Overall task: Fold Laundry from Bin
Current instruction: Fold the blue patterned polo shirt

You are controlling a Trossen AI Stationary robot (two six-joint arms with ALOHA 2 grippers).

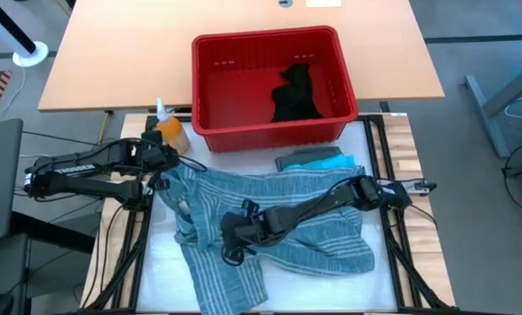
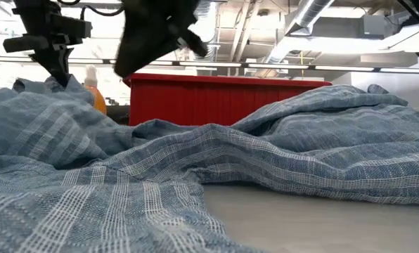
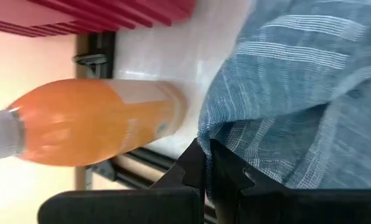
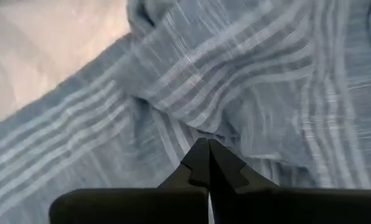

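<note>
The blue-grey striped shirt [image 1: 305,227] lies spread and rumpled over the white table top. My left gripper [image 1: 162,164] is shut on its far left part, beside an orange bottle [image 1: 169,131]. My right gripper [image 1: 232,252] hangs shut above the shirt's near left part, clear of the cloth in the low view [image 2: 129,63]. The red bin [image 1: 270,131] stands at the far edge with a black garment [image 1: 296,92] lying on its floor. A turquoise garment [image 1: 338,164] and a grey-green one [image 1: 303,156] lie folded in front of the bin. My left gripper pinches an edge of the shirt [image 3: 218,138] between its two shut fingers, at the shirt's far left corner. The fingers come from the table's left, slanting down. The cloth rises to a small peak [image 2: 55,83] under them, and the rest of the shirt lies on the table.
The orange bottle [image 3: 92,121] stands close beside my left gripper, between it and the bin's left corner. A wooden desk [image 1: 112,52] lies beyond the bin. Bare white table [image 2: 315,218] shows at the near right.
</note>
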